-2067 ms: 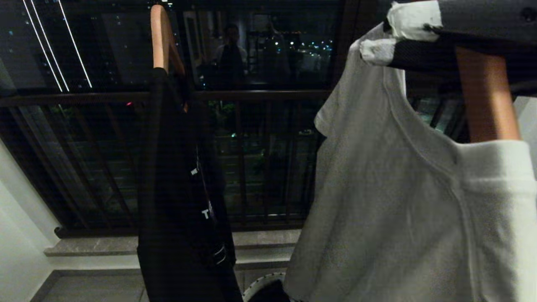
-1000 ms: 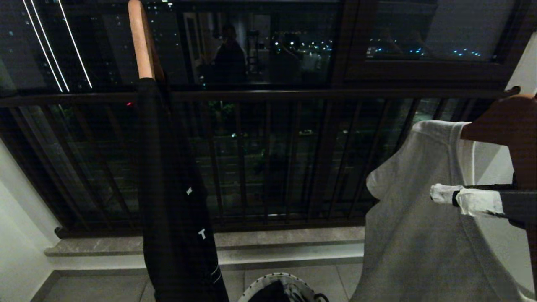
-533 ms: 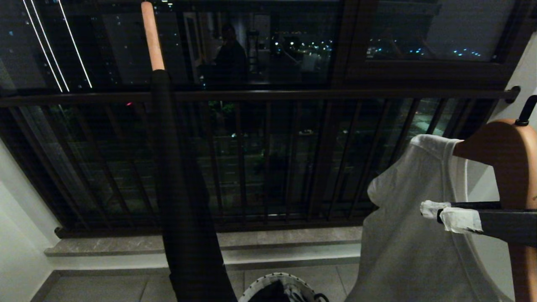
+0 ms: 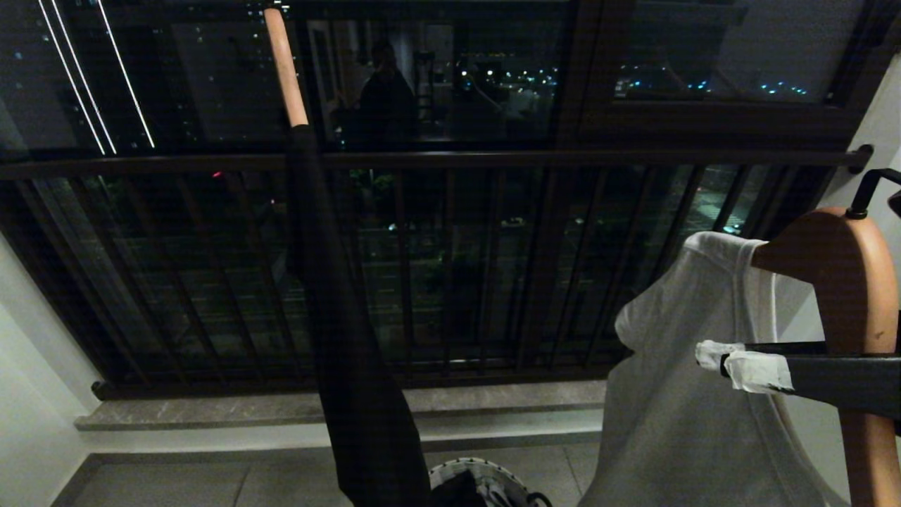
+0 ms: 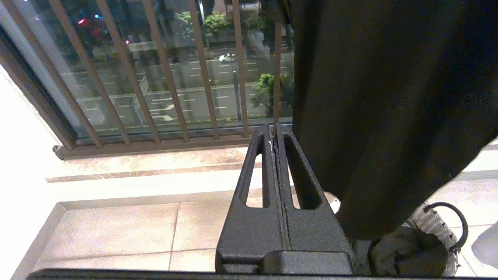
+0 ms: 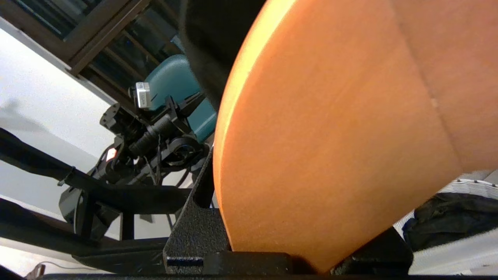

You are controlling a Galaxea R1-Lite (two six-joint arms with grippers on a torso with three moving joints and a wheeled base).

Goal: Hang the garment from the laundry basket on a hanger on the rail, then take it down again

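A broad orange-brown wooden hanger [image 4: 848,282] is seen clamped in the right gripper [image 4: 739,362], nearest the camera at the right edge of the head view; the white-taped fingertips [image 4: 757,372] reach past the wood, and in the right wrist view the hanger [image 6: 334,147] fills the space between the black jaws. A pale grey-white short-sleeved garment [image 4: 697,394] is draped over the hanger's far shoulder and hangs down below the frame — carried low, it is judged, on its way down from the rail, which is not in view. The hanger's black hook [image 4: 869,190] is cut off at the picture's edge, so what it catches, if anything, cannot be told.

The left gripper [image 5: 275,134] is held parked and pressed shut, pointed over the tiled floor [image 5: 116,225] and grasping nothing.

Further out, a long black garment [image 4: 352,352] is hung on a second wooden hanger [image 4: 285,63], its top cut off. Below it the small round laundry basket with the pale ribbed rim [image 4: 510,480] stands on the floor, half hidden by the black cloth, dark and light clothing piled inside.

Beyond, the dark brown window-guard bars [image 4: 493,267] and night glass close the scene — a person's dim reflection [image 4: 383,91] can barely be made out.
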